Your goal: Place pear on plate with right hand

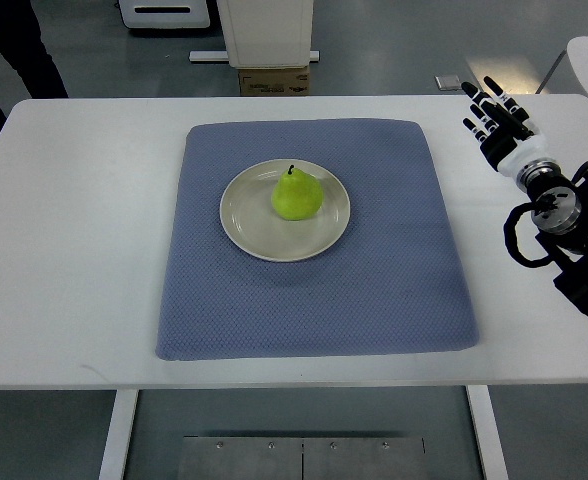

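Top view of a white table point(64, 250) that fills most of the frame. A blue-grey mat point(394, 270) lies at its centre, roughly square, with its edges nearly parallel to the table's. On the mat, slightly above and left of the mat's middle, sits a round pale plate point(244, 225). A green pear point(297, 196) stands upright on the plate, near the plate's centre, its dark stem pointing toward the top of the frame.

The right hand point(496, 120) appears at the upper right of the frame, over the bare table surface just off the mat's right edge. Its arm point(564, 225), black with a metallic wrist joint and looped cables, enters from the right edge. The fingers point(486, 97) are extended and slightly spread, pointing toward the upper left, and hold nothing. The pear lies well apart from the hand, to the hand's left and a little lower in the frame, with the right part of the mat between them.

At the upper left corner, dark trouser legs of a person point(19, 45) stand beyond the table's far edge. Pale equipment point(266, 30) stands on the floor at top centre.
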You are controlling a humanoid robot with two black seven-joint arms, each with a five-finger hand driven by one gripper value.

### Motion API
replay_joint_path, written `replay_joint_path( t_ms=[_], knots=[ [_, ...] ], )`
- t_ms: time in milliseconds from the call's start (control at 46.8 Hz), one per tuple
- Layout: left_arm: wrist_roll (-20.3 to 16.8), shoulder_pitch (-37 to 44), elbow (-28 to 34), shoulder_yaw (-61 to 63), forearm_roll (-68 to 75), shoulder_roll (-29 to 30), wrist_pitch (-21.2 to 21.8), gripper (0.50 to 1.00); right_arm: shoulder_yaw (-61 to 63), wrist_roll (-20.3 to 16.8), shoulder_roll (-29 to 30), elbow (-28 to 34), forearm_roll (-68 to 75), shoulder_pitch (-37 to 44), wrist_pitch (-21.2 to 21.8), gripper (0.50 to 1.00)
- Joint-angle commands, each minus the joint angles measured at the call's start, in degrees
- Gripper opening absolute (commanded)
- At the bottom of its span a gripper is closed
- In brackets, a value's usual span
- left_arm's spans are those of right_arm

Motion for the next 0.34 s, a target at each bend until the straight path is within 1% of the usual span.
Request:
replay_joint_path(
  t_ms=[0,320],
  knots=[
    [0.00,0.03,0.00,0.00,0.00,0.00,0.00,1.000,-0.01,-0.04,0.02,-0.04,0.04,-0.53,0.02,1.000],
    [0.00,0.03,0.09,0.00,0.00,0.00,0.00,1.000,-0.63,0.84,0.02,-0.04,-0.05,-1.85,-0.06,1.000]
  ],
)
